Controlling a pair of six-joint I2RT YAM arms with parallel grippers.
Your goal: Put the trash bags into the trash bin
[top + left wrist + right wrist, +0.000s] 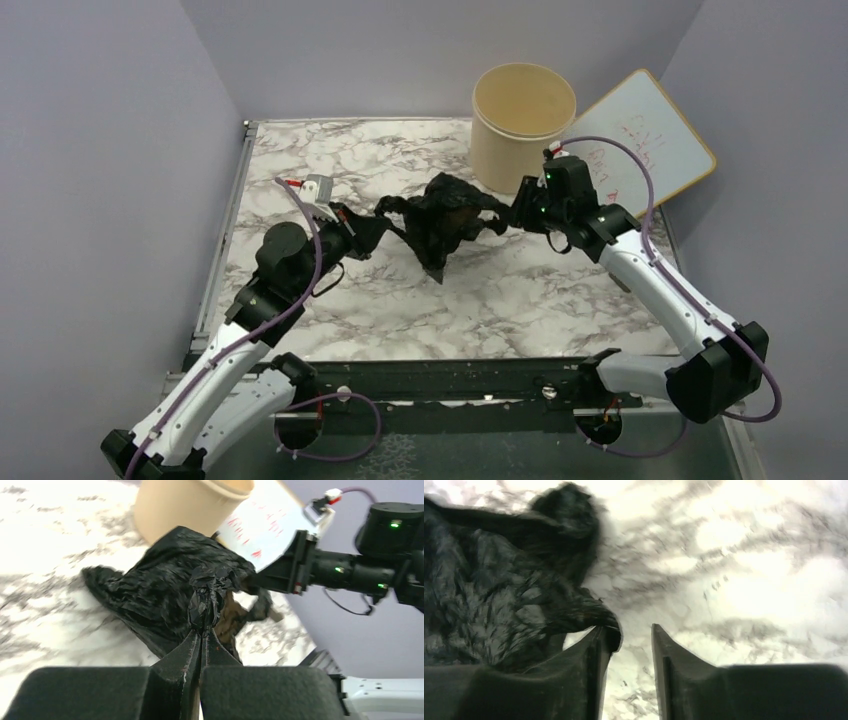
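The black crinkly trash bag (445, 215) hangs bunched just above the marble table, stretched between my two grippers. My left gripper (352, 225) is shut on a twisted strand of the trash bag (165, 590), which is pinched at the tips of the left gripper (202, 630). My right gripper (515, 212) is at the bag's right end, close in front of the beige trash bin (523, 125). The right gripper (629, 630) stands open; a fold of the trash bag (489, 595) lies over its left fingertip (599, 640), with bare table showing between the fingers. The trash bin (190, 505) stands upright behind the bag.
A whiteboard with a yellow frame (650, 140) leans against the right wall beside the bin. Purple walls close in the table (400, 300) on the left, back and right. A metal rail runs along the near edge by the arm bases.
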